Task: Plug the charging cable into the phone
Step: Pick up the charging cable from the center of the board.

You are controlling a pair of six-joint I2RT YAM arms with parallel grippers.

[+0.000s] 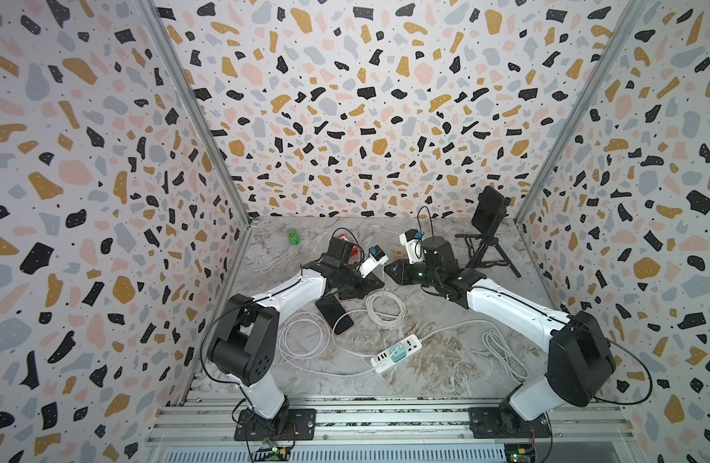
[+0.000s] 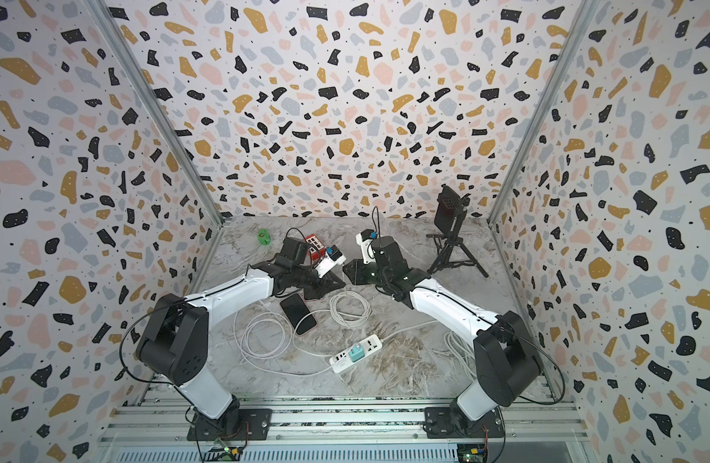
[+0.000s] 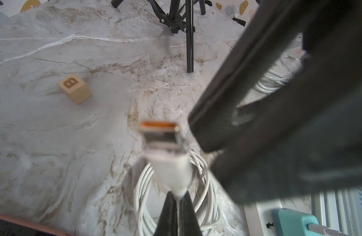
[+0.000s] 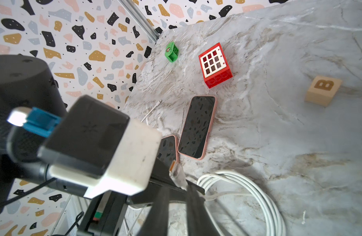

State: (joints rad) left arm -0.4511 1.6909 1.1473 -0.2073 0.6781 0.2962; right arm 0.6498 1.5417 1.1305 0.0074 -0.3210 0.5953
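Pinching the charging cable's plug (image 3: pixel 161 139) in the closed left tool (image 3: pixel 177 201), held clear of the surface (image 1: pixel 425 385), farther from the power strip (image 1: pixel 397 352) than the phone (image 1: pixel 335 313). Phone flat, screen up, near that strip, nothing plugged in. Right tool (image 4: pixel 179 192) alongside: open or closed, cannot tell. Alignment and insertion left.

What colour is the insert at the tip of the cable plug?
Orange. The cable plug shows it best in the left wrist view.

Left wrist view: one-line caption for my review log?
Left gripper shut on the white cable just behind its orange-tipped plug, held over the marble table; wooden B block beyond.
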